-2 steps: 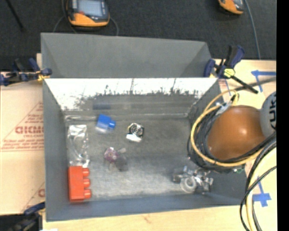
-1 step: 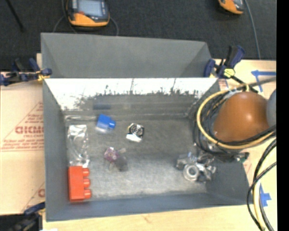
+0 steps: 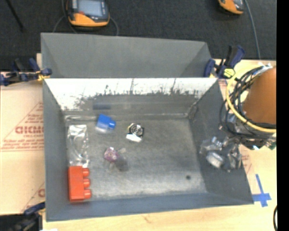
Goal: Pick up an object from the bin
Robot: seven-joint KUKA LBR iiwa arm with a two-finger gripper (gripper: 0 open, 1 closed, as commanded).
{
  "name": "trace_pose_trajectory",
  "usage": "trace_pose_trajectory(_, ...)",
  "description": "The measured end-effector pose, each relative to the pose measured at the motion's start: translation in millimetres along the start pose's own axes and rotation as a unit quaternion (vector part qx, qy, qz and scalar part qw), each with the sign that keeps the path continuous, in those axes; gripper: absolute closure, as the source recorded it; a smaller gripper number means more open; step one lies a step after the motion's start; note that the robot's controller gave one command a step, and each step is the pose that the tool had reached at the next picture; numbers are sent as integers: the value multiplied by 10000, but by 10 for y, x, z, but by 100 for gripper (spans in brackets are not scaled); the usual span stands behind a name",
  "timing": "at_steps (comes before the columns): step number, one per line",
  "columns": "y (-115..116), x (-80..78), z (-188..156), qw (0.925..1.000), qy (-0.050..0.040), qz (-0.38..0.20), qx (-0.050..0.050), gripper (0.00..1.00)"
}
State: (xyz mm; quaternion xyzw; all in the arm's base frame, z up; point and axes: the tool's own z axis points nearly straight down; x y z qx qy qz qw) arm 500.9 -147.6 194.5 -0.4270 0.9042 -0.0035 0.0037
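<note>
Farthest to the left of the pincer, a red toy brick lies just beside a clear plastic bag. Nearer, but still well apart from it, are a blue cap, a small purple object and a small black-and-white object. The pincer hangs over the bin's sloping right wall. I cannot tell whether it is open or closed.

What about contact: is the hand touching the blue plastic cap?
Apart. Camera view: the hand sits by the grey bin's right wall, bare floor between it and the blue cap.

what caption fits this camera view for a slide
Gripper at the bin's right wall; red block, blue cap and clear bag lie at left.
</note>
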Motion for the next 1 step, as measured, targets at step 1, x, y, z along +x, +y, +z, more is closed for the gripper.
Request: trace_pose_trajectory(1,-242,-50,-741,9699,-2,-2437,-21,100)
